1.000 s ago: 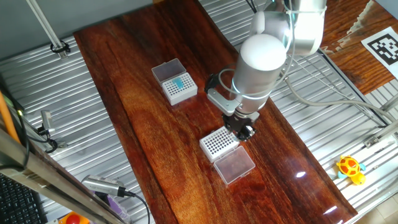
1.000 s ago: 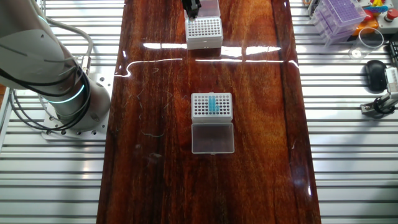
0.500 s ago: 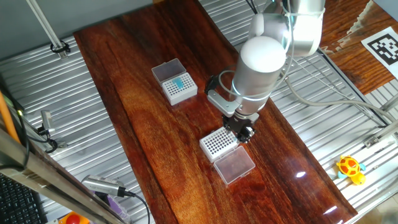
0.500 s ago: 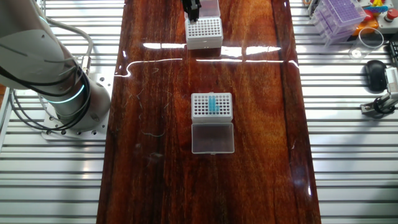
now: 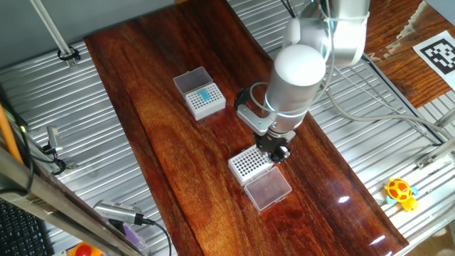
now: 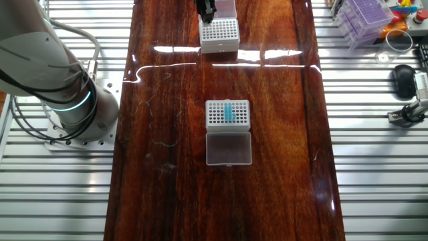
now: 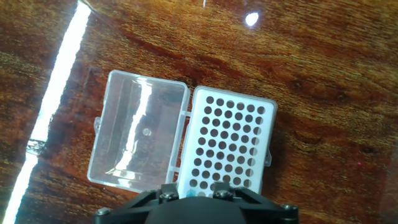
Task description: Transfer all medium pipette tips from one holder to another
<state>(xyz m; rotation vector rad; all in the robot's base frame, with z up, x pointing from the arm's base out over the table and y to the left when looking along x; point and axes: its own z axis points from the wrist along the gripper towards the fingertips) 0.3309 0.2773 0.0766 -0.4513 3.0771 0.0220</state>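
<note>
A white rack [image 5: 205, 97] holds several medium pipette tips [image 5: 207, 94] as a teal patch; it also shows in the other fixed view [image 6: 227, 114], tips [image 6: 229, 111]. A second white rack [image 5: 249, 163] has empty holes, with its clear lid [image 5: 268, 189] open beside it. My gripper [image 5: 279, 150] hangs low over this rack's edge, at the frame top in the other fixed view [image 6: 208, 11]. In the hand view the rack [image 7: 227, 146] and lid [image 7: 140, 137] lie below my gripper [image 7: 191, 191], which is partly open.
The wooden table strip [image 6: 167, 187] is flanked by slatted metal surfaces. The robot base [image 6: 67, 100] stands at its left. Purple boxes [image 6: 366, 17] and a mouse [image 6: 403, 79] are at the right. A yellow toy [image 5: 400, 192] lies off the table.
The arm has shifted very slightly over the empty rack. Both racks and the lids have stayed where they were.
</note>
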